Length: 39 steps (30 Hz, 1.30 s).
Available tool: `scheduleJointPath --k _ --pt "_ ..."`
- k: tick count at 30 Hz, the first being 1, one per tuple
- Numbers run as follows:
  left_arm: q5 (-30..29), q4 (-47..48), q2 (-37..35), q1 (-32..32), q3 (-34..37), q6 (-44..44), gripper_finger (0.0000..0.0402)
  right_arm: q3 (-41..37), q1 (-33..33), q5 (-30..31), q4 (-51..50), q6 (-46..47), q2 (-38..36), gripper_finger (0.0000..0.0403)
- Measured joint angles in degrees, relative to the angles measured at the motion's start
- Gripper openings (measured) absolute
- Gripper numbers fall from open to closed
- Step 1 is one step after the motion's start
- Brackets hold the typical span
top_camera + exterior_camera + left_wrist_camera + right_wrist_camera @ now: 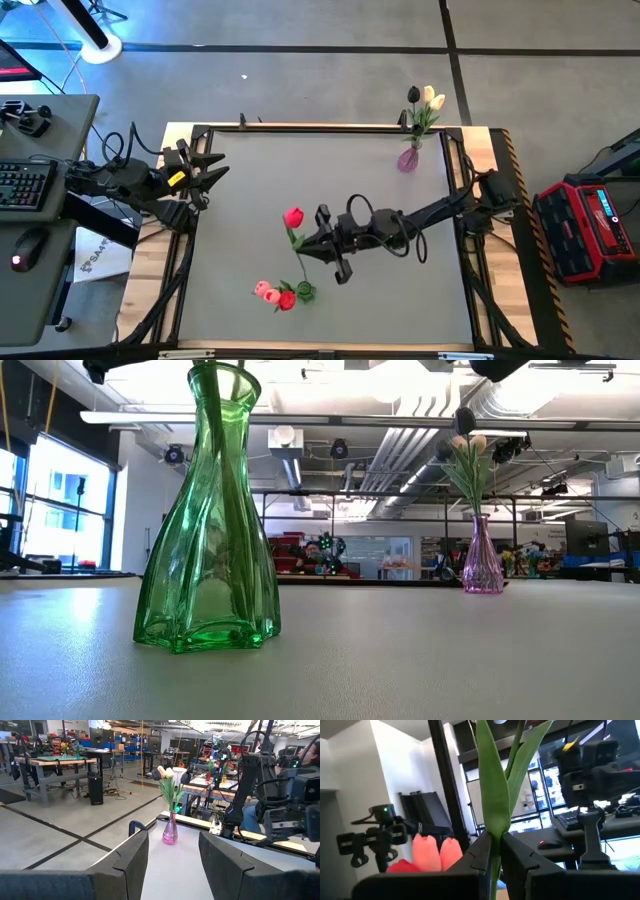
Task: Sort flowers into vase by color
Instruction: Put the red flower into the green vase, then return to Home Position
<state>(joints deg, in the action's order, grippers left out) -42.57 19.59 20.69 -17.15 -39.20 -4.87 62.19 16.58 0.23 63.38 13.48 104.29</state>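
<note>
My right gripper [310,243] is at mid-table, shut on a red tulip [293,217]. Its stem runs toward the near edge, down to the green vase [305,292]. That vase [210,510] holds pink tulips [264,290] and a red one [286,299], whose heads lean to the left. Whether the held stem's lower end is inside the vase, I cannot tell. A purple vase [408,158] at the far right holds cream and dark tulips [426,98]. My left gripper [207,176] waits open at the table's far left, level, with nothing in it [172,865]. My right gripper pinches the red tulip's stem where the leaves begin [496,831], between its two fingers [477,855]. The fingers come from the table's right, slanting a little upward, and lie across the stem. The tulip leans with its head toward the far edge, lifted off the table.
Black rails [455,190] frame the table on all sides. A keyboard and mouse [25,185] lie on a desk to the left, and a red case [590,225] stands to the right. Bare grey tabletop [400,290] lies between the two vases.
</note>
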Motion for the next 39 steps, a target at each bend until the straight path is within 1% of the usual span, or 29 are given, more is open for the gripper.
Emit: scheduleJointPath --k 10,13,16,22,25,27,34,39 --pt "0.0 0.0 0.0 0.0 0.0 0.0 0.0163 0.0 0.3 0.1 -2.2 -1.5 0.0 0.0023" --pt "0.0 0.0 0.0 0.0 0.0 0.0 0.0163 0.0 0.5 0.3 -3.7 -0.3 0.0 0.0031" --pt "0.0 0.0 0.0 0.0 0.0 0.0 0.0163 0.0 0.5 0.3 -3.7 0.2 0.0 0.0055" --pt "0.0 0.0 0.0 0.0 0.0 0.0 0.0163 0.0 0.5 -0.4 -3.2 0.0 0.0 0.0124" --pt "0.0 0.0 0.0 0.0 0.0 0.0 0.0163 0.0 0.5 -2.8 -3.2 -0.9 0.0 0.0148" --pt "0.0 0.0 0.0 0.0 0.0 0.0 0.0163 0.0 0.5 -4.2 -3.2 -1.5 0.0 0.0156" --pt "0.0 0.0 0.0 0.0 0.0 0.0 0.0163 0.0 0.5 -5.2 -2.8 -2.0 -0.1 0.0148" --pt "0.0 0.0 0.0 0.0 0.0 0.0 0.0163 0.0 -0.1 -5.0 -4.6 -2.6 -3.1 0.0138"
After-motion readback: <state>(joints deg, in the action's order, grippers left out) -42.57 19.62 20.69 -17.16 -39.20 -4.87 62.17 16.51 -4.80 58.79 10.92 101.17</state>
